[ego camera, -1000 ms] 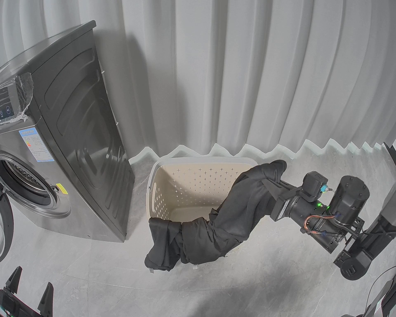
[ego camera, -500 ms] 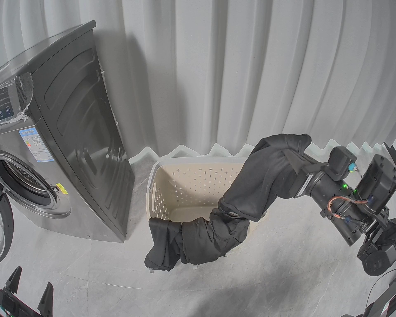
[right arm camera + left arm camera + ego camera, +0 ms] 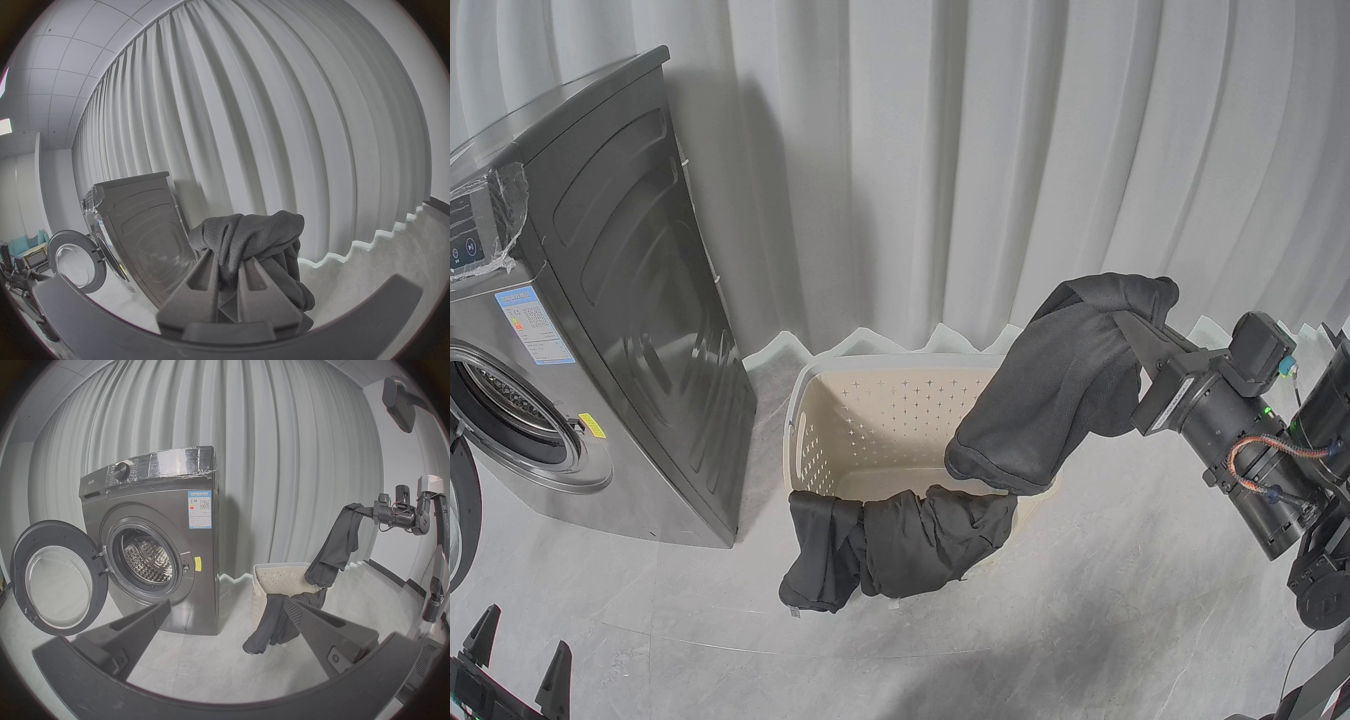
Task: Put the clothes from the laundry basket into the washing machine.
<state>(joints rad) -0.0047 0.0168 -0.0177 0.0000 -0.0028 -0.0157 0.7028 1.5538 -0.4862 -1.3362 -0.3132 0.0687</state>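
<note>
Head view: we see the right claw clamped on the dark garment, whose tail hangs by a second cloth on the laundry basket rim and may snag it. Left wrist view: the left claw gapes empty; the washing machine stands well apart, a long carry. Right wrist view: the pinched fold is small and may slip.

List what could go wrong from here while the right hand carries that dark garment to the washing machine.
1. The dark garment hangs down against the second dark cloth draped over the laundry basket rim; lifting may drag that cloth out.
2. The right hand pinches only a bunched fold, so the garment could slip.
3. Its long tail may catch on the washing machine at the open door.
</note>
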